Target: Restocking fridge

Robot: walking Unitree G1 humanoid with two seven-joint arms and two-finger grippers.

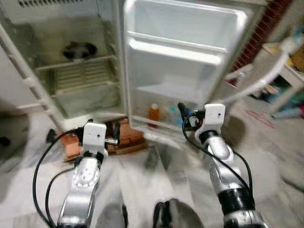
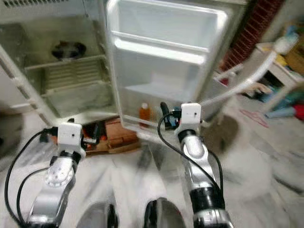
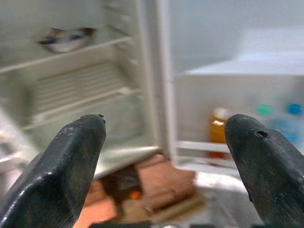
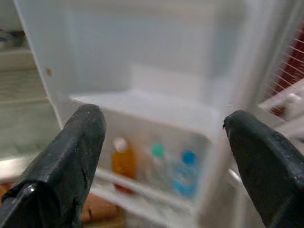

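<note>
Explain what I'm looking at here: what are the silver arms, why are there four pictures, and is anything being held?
This is a walking humanoid robot facing an open fridge. The two wide pictures come from cameras on its head, looking down at its own arms. The other two come from a camera on each wrist, looking out between that arm's two black fingers. The left gripper and the right gripper are both open and hold nothing. The fridge door stands open; its bottom shelf holds an orange bottle and two clear bottles, one with a green cap and one with a blue cap. A dark bowl sits on an inner shelf.
</note>
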